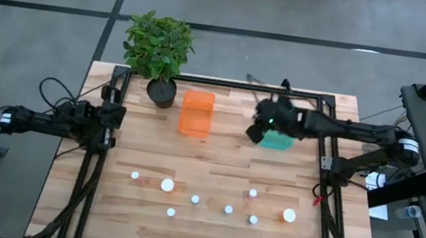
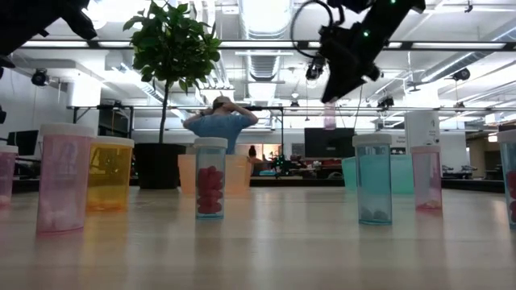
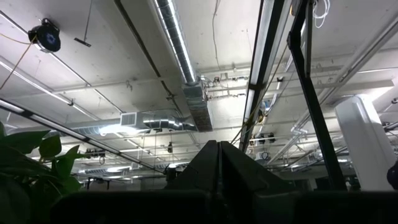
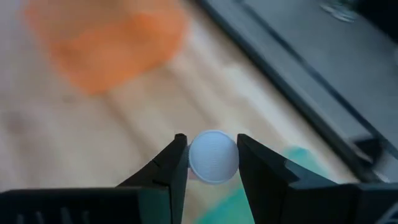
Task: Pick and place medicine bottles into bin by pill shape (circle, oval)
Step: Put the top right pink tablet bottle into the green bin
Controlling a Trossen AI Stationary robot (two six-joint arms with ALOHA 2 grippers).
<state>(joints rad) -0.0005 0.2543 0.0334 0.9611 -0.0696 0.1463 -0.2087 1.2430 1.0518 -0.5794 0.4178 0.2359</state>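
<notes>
**Right gripper holds a bottle up over the teal tub**

The right gripper point(image 4: 212, 163) is up in the air, off the table. Its two dark fingers point(image 4: 166, 171) are clamped on a little bottle with a round white cap point(image 4: 213, 156). The cap sits right between the fingertips and touches both of them.

Below the fingers, on one side, is the teal tub point(image 4: 297, 157). Only a bit of it peeks out past the fingers. From above, the right gripper point(image 1: 267, 120) hangs over the far side of the teal tub point(image 1: 279, 141) and hides part of it. The orange tub point(image 1: 196, 113) stands off to the side of the fingers, well apart from them, and looks blurry in the wrist view.

From table height, the right gripper point(image 2: 343, 60) hangs high above the bottles. A small pink thing hangs under it point(image 2: 330, 114), but it is too small to tell more.

More bottles stand on the wooden table point(image 1: 214, 169), far from the fingers on the near side, white dots from above point(image 1: 167, 184). From low down they show as pink, yellow, clear and blue point(image 2: 374, 179).

The left gripper point(image 3: 219, 163) waits at the left edge of the table, pointing up at the ceiling. Its fingers are pressed together with nothing between them.

A green plant in a black pot point(image 1: 161, 91) stands beside the orange tub. A person point(image 2: 221, 122) is in the room behind.
</notes>
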